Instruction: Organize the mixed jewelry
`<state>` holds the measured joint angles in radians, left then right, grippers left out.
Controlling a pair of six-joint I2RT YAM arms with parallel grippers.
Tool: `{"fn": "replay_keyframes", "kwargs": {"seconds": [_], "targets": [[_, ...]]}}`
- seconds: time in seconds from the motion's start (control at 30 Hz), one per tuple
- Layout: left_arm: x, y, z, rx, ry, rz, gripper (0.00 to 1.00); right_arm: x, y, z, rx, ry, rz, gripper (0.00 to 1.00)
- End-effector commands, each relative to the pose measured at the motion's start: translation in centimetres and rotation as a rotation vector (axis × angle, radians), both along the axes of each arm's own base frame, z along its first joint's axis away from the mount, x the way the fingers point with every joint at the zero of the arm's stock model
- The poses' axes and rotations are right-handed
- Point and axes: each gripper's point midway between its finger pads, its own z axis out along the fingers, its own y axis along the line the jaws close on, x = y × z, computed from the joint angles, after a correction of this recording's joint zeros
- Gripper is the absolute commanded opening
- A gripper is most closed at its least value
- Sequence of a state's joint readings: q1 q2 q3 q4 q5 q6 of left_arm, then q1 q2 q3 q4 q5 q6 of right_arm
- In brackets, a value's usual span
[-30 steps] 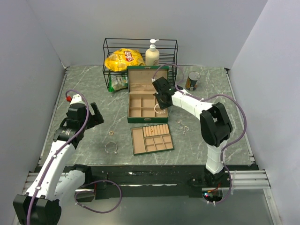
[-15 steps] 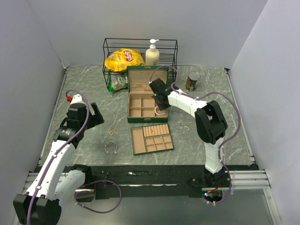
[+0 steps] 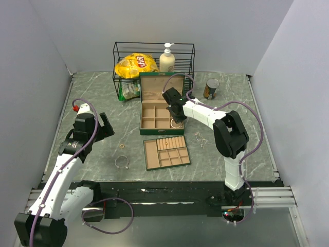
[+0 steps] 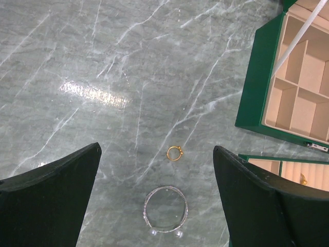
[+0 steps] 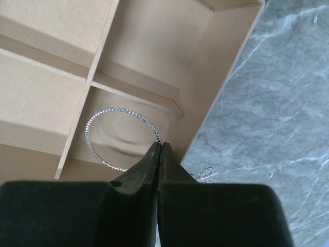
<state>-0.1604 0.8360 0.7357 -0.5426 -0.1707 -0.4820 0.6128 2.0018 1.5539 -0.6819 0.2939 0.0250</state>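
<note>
Marble table (image 3: 103,98): right gripper (image 5: 160,146), jaws closed, pinches bangle (image 5: 121,109) over green box's (image 5: 218,82) near-right compartment; release seems due. Left gripper (image 4: 157,149) gapes empty.

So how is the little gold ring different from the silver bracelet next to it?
The gold ring is yellow; the silver bracelet is sparkly grey. The ring is much smaller than the bracelet. The ring is a closed loop; the bracelet has two round beads. Both lie flat on the marble table.

table (image 4: 103,62): glossy marble-look | box lining (image 5: 154,41): matt, cloth-like | bangle (image 5: 119,109): silvery beaded metal | ring (image 4: 175,153): gold metal
</note>
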Motion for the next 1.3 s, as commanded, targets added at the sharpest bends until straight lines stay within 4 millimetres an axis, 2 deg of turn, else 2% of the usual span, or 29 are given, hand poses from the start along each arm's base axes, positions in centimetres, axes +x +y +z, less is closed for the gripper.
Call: {"fn": "replay_keyframes", "kwargs": {"seconds": [0.0,0.13,0.37,0.53,0.6,0.7,0.83,0.9,1.1,1.27], "targets": [[0.9,-0.2,2.1,-0.003,-0.054,-0.020,0.97,0.3,0.1,0.8,-0.015,-0.012,-0.006,0.01],[0.9,-0.3,2.0,-0.003,-0.054,-0.021,0.96,0.0,0.4,0.6,-0.001,0.005,0.005,0.03],[1.0,-0.3,2.0,-0.004,-0.052,-0.022,0.96,-0.1,0.6,1.0,0.012,0.018,0.011,0.13],[1.0,-0.3,1.9,-0.005,-0.049,-0.023,0.96,0.0,0.9,2.2,0.033,-0.004,0.014,0.25],[0.9,-0.3,1.9,-0.005,-0.051,-0.023,0.96,0.3,1.0,3.1,0.042,-0.022,0.009,0.30],[1.0,-0.4,1.9,-0.006,-0.051,-0.025,0.97,0.9,1.3,4.8,0.072,-0.071,-0.003,0.32],[1.0,-0.4,2.0,-0.005,-0.052,-0.026,0.96,1.2,1.9,8.1,0.148,-0.140,0.002,0.38],[1.0,-0.4,2.0,-0.006,-0.052,-0.025,0.96,1.1,2.1,9.0,0.168,-0.153,-0.001,0.40],[1.0,-0.2,1.9,-0.003,-0.047,-0.017,0.96,-0.3,2.7,11.4,0.271,-0.160,-0.004,0.42],[0.7,1.8,2.5,0.040,-0.042,0.098,0.96,-3.6,4.5,12.2,0.429,-0.130,-0.013,0.42]]}}
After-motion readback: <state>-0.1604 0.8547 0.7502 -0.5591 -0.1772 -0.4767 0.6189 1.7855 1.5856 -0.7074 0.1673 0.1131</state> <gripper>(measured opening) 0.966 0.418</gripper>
